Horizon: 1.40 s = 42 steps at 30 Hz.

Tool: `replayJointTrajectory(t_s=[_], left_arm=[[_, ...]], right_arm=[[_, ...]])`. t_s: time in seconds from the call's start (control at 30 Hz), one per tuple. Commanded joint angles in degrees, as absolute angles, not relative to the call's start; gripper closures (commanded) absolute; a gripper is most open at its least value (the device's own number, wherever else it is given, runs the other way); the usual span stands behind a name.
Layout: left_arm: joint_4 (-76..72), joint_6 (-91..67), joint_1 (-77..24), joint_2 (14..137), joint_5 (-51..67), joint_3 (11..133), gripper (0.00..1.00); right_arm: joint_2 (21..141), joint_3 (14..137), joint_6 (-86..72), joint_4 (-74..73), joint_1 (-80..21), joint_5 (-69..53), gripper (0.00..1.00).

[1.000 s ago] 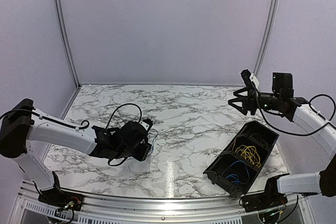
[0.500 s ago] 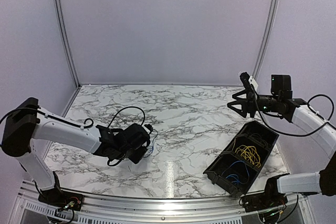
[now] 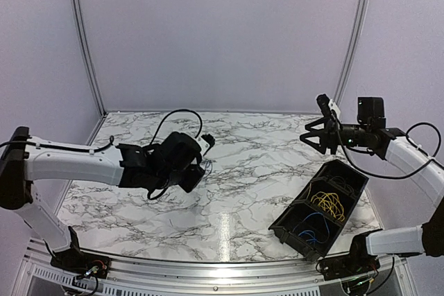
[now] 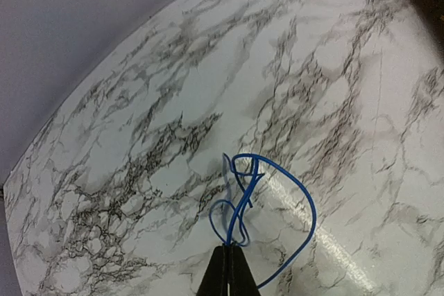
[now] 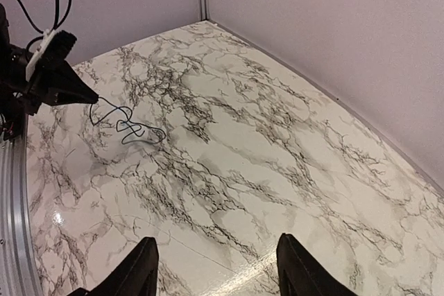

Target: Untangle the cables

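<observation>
Sorting looks mostly done: yellow cables (image 3: 327, 204) and blue cables (image 3: 313, 227) lie in 2 separate compartments of the black bin (image 3: 291, 230). The left claw (image 4: 229, 249) pinches 1 knotted blue cable (image 4: 248, 184), dangling over the tabletop (image 3: 263, 157), probably the last to loosen and bin; the right claw (image 5: 216, 268) hangs wide and empty above the bin's far end.

No readable text, labels, brands, numbers or signs in any view.
</observation>
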<state>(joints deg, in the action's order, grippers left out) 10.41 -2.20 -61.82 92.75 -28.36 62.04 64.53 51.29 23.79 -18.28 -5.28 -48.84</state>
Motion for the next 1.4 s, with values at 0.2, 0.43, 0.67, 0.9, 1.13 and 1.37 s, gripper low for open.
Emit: replayJointTrajectory(t_s=[0.2, 0.43, 0.67, 0.9, 1.13, 1.37], left_arm=[[-4.3, -4.9, -61.5, 79.8, -20.5, 64.6, 1.0], [-9.8, -9.5, -61.5, 79.8, -17.3, 63.4, 1.0], [-9.9, -9.6, -61.5, 81.0, -15.4, 63.3, 1.0], [-9.8, -10.3, -61.5, 82.2, -14.7, 63.2, 1.0], [-10.4, -11.0, -61.5, 81.0, -15.1, 62.6, 1.0], [-11.9, -12.8, -61.6, 77.9, -12.0, 62.2, 1.0]], right_arm=[[73.7, 69.3, 27.4, -27.5, -19.9, -50.4, 0.46], [79.3, 79.4, 22.0, -25.0, -27.4, -49.4, 0.48], [88.8, 87.7, 19.7, -28.4, -32.1, -49.6, 0.36], [93.6, 91.7, 18.6, -30.1, -37.3, -50.7, 0.25], [95.6, 88.3, 14.1, -27.3, -38.4, -39.7, 0.26], [100.0, 86.5, 7.2, -26.2, -35.8, -25.7, 0.25]])
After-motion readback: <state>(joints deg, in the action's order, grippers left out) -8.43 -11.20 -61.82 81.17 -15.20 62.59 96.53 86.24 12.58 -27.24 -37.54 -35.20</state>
